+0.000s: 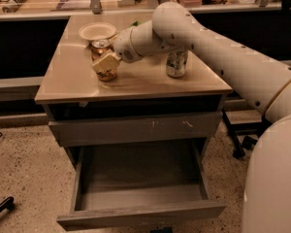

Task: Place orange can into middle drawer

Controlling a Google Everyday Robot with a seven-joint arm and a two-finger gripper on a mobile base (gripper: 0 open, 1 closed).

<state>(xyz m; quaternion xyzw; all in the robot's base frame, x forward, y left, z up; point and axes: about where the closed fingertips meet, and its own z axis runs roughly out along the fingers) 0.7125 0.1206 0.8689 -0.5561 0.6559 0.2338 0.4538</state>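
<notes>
The orange can [101,50] stands upright on the tan cabinet top [136,81], left of centre, its silver top showing. My gripper [105,63] is at the can, its cream tip in front of the can's lower half; the arm reaches in from the right. The can still rests on the top. Below, the middle drawer [140,215] is pulled out wide, its plain front panel towards me and its smooth grey floor [136,178] bare.
A green-and-white silver can [176,62] stands right of my gripper. A white bowl [97,31] sits behind the orange can. A shut drawer front with pale orange scratches [136,128] is above the open drawer. Chair legs [242,142] stand at right.
</notes>
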